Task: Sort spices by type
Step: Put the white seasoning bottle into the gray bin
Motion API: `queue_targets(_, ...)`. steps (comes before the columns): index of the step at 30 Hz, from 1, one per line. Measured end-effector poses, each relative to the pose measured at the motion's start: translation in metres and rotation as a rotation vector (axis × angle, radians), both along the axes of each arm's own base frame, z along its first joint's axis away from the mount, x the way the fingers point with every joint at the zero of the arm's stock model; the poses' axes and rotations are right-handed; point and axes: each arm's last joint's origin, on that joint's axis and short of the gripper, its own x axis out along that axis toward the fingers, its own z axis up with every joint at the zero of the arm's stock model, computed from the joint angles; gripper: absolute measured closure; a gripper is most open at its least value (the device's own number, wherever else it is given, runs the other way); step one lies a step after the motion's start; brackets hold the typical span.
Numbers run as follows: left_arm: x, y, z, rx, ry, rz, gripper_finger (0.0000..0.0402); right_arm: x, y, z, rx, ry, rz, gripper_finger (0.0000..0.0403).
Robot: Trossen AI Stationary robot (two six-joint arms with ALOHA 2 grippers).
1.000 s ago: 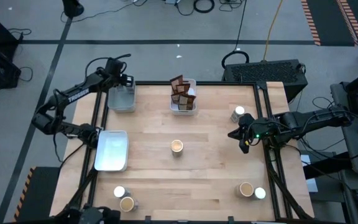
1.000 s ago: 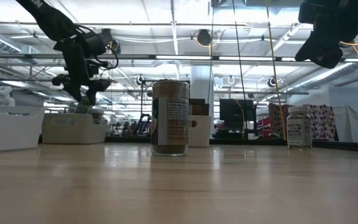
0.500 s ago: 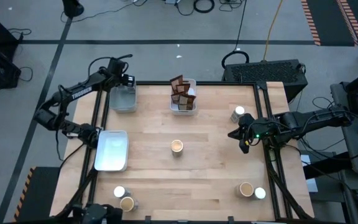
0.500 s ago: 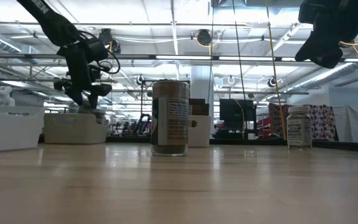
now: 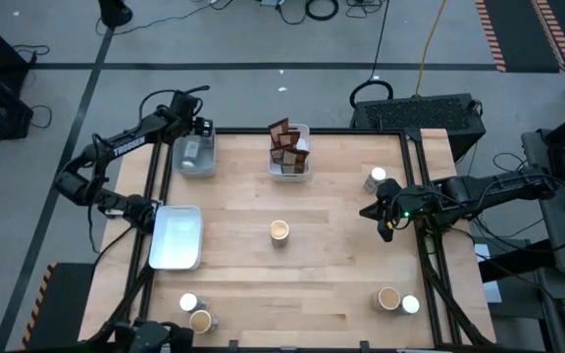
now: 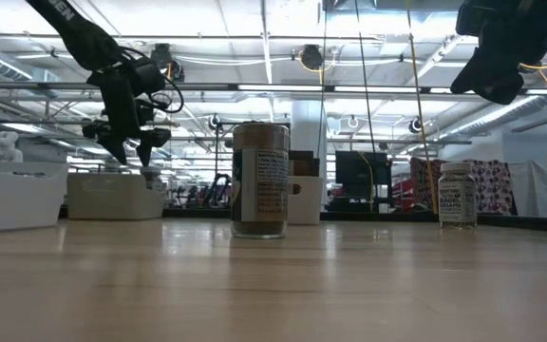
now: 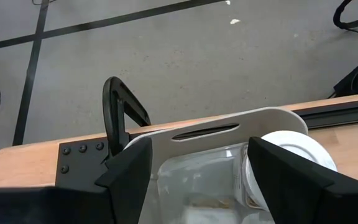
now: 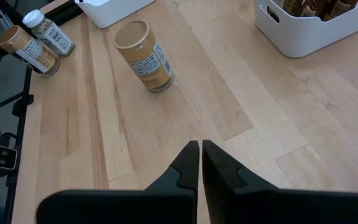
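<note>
Nearest the front edge, a white-topped jar (image 5: 188, 303) and a tan-topped jar (image 5: 201, 321) are seen at the left, with another pair (image 5: 397, 300) at the right. A tan jar (image 5: 280, 231) stands mid-table. The right gripper (image 5: 385, 229) is held above the wood with its fingers closed on nothing. Farther back, packets (image 5: 288, 145) fill the middle tray (image 5: 290, 174). The left gripper (image 5: 196, 126) is spread wide over the back-left bin (image 5: 177, 163), where a white-lidded jar (image 5: 192, 150) lies released.

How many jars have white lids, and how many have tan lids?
White-lid jars: 4
Tan-lid jars: 3
Total: 7
</note>
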Motion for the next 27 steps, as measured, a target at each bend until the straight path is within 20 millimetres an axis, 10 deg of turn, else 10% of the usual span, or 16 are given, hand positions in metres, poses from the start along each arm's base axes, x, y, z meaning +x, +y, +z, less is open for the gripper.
queue_targets(10, 0.001, -0.005, 0.004, -0.047, -0.079, -0.043, 0.0129, 0.000, 0.000, 0.000, 0.000, 0.000, 0.000, 0.0403)
queue_targets(27, 0.005, -0.021, 0.072, -0.122, -0.066, -0.143, 0.0128, 0.000, 0.000, 0.000, -0.038, 0.002, 0.028, 0.0403)
